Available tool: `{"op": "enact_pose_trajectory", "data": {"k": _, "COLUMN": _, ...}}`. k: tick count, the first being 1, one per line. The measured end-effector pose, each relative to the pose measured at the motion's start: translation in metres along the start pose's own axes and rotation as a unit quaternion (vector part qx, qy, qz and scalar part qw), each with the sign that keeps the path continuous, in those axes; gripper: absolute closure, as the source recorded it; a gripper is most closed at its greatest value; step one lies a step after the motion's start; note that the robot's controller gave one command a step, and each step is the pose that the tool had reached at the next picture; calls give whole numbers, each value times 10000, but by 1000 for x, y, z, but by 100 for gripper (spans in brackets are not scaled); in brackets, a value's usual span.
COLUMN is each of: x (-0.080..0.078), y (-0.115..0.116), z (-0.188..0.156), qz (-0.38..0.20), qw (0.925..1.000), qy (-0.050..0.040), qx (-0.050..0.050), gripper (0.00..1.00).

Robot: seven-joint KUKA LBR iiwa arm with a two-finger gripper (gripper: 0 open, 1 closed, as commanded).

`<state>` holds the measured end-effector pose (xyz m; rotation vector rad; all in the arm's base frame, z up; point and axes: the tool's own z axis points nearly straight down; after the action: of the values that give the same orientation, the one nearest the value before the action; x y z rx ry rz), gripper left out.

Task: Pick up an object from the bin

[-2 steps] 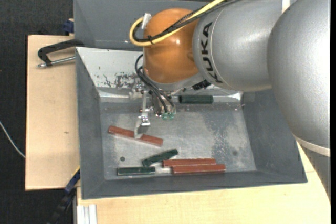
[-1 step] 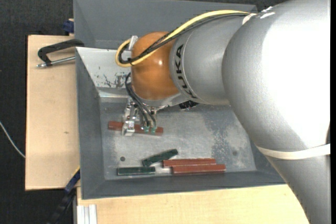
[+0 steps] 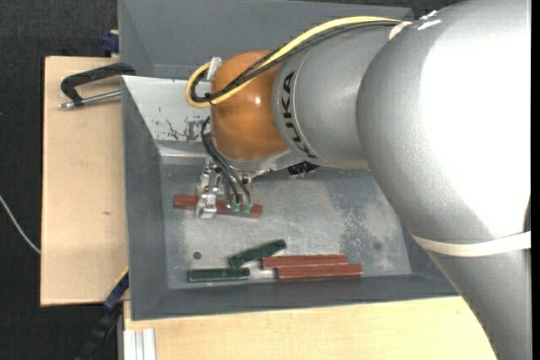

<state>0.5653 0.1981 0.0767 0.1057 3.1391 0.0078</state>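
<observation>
Seen from above: gripper [image 3: 221, 196] down near the floor of the grey metal bin [image 3: 139, 181], tucked under the orange wrist cover [image 3: 245, 110], at about nine o'clock from the floor's centre. Directly beneath it, a thin reddish-brown stick [image 3: 186, 202] lying flat, ends pointing to nine and three o'clock, a small green patch near the three o'clock end. Open or closed: cannot be told from this angle, masked by the wrist above. Equally unclear whether gripped already or merely covered.

Toward six o'clock, well apart from the gripper: a dark green angled piece [image 3: 257, 252], a dark green bar [image 3: 218, 274] and reddish-brown bars [image 3: 312, 267] lined up along the near wall.

Risks, judged from here: with a stick so thin and so flat on bare metal, likely to be pressed against the floor rather than pinched, leaving nothing to lift. If caught off-centre, likely to tip at the longer end and slide free on the way up. If carried crosswise, apt to clip the bin's side wall at nine o'clock, just beside the stick's end. Little danger apparent from the six o'clock group, too far off to snag.
</observation>
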Motion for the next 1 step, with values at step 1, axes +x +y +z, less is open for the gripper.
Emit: {"op": "enact_pose_trajectory", "data": {"k": 1, "x": 4, "y": 0, "z": -76, "qz": 76, "qw": 10000, "qy": -4, "qx": 15, "gripper": 0}}
